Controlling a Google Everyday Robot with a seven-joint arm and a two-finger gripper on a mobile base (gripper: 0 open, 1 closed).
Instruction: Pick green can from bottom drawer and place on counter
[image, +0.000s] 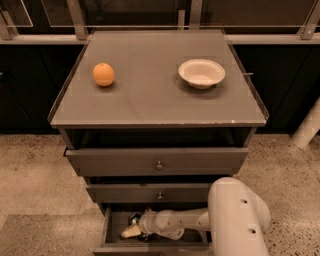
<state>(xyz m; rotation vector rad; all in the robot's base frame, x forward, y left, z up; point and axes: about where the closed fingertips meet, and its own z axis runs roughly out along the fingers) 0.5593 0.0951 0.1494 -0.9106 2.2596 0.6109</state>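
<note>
Orange (103, 74) at 10 o'clock on surface (150, 105), bowl (202, 73) at 2. Arm (182, 220) crosses bottom drawer (107, 234). Claw (131, 231) at drawer's 9 o'clock, grip unreadable. Green can (134, 218) seemingly at claw's 12, axis hidden.

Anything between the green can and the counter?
The gripper is in the bottom drawer at the green can. The middle drawer and top drawer stand partly open above it. The counter holds an orange and bowl, well apart.
</note>
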